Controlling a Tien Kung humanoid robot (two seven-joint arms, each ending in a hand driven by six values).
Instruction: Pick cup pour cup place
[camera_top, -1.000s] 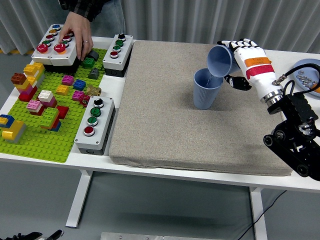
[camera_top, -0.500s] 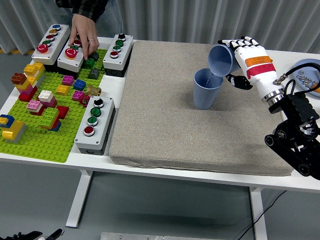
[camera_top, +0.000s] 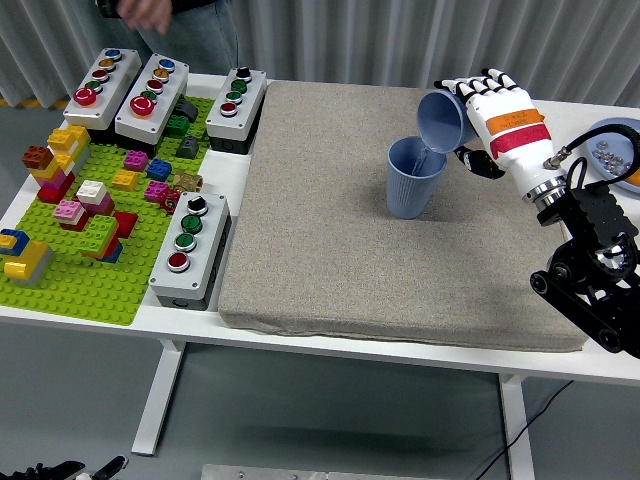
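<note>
Robot's right hand (camera_top: 487, 108), white-gloved with an orange and a red band, is wrapped around a light blue cup (camera_top: 442, 121) and holds it tipped on its side, mouth pointing down and to the left. This arm is in view, coming in from the right edge, and part of the other hand shows at the bottom left corner.

Going left to right: a green building-brick baseplate (camera_top: 75, 285) covered with coloured bricks lies on the left of the white tabletop (camera_top: 330, 347). Around it are four grey push-button boxes (camera_top: 189, 250), three along the far edge and one nearer the front. At the top left a person's hand (camera_top: 150, 12) shows, blurred, above the boxes and touching nothing. A large grey mat (camera_top: 330, 240) covers the middle. On it a second blue cup (camera_top: 413, 178) stands upright, with the tilted cup's lip just above its right rim. Far right, a blue dish (camera_top: 622, 150) holds small metal pieces.

The pour looks underway or close to done; a thin clear stream is flowing into the upright cup.

Risks, as a judgement: the tilted lip sits over the rim's edge, not its centre, so contents could miss and land on the mat. If the hand drops or swings left, it could knock the upright cup over. A loose grasp on the slanted cup could let it slip.
</note>
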